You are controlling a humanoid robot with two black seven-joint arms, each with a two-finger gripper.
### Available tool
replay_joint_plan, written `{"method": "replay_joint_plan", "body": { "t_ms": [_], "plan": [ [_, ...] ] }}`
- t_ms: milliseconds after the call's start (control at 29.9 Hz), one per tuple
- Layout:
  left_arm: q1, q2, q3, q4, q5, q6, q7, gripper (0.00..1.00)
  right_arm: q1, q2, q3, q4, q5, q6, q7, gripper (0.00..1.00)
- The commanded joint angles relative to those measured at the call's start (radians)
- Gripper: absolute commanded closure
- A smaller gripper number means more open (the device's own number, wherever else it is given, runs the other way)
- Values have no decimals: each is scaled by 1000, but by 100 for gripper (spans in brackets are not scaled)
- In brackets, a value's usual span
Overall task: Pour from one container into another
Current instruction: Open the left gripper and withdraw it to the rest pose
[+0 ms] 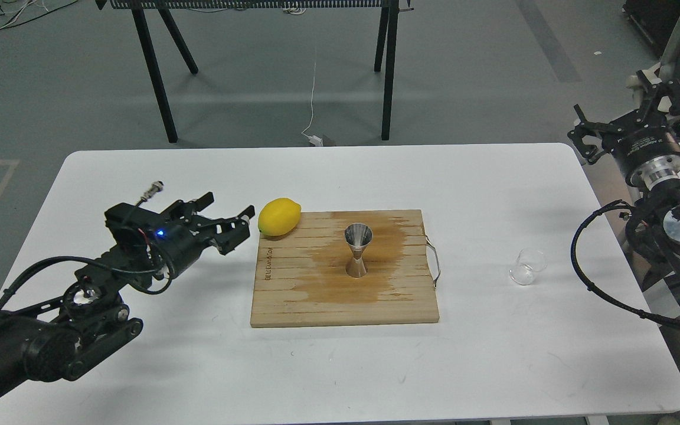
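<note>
The small clear glass cup point(527, 267) stands alone on the white table point(139, 177), right of the board. Upright near the middle of the wooden cutting board point(340, 301) is the steel hourglass jigger point(358, 249), on a dark wet patch. My left gripper point(231, 221) hovers above the table just left of the lemon point(279, 216), open and empty, well clear of the jigger. My right gripper point(623, 115) is raised beyond the table's right edge, far from the cup, with its fingers spread and nothing between them.
A metal handle point(434, 262) sticks out of the board's right side. Black table legs point(157, 71) stand on the floor behind. The right arm's cable point(582, 260) loops beside the table's right edge, near the cup.
</note>
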Motion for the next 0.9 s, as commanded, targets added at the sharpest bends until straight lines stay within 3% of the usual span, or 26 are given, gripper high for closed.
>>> {"method": "replay_joint_plan", "body": {
  "t_ms": [0,67,234,401,735,802,869],
  "plan": [
    [9,39,-85,-32,-253,-5,0,2,1,0,-5,1,0,2,0,1],
    [7,49,-135,-46,-396,-17,0,2,3,0,-5,1,0,2,0,1],
    [-8,44,-283,-54,-703,-140,0,2,1,-8,-9,6,0,9,-2,1],
    [-40,42,-428,-22,-1028,-351,7,2,1,-17,-43,18,-2,11,-3,1],
    [-192,30,-447,368,-1416,-752,-17,2,-15,-129,-118,184,-12,-3,-2,1],
    [-212,30,-446,408,-1471,-807,-16,1,-40,-161,-126,230,-14,-9,-2,1],
    [-233,32,-446,443,-1511,-807,-16,1,-89,-192,-123,294,-12,-18,0,1]
  ]
}}
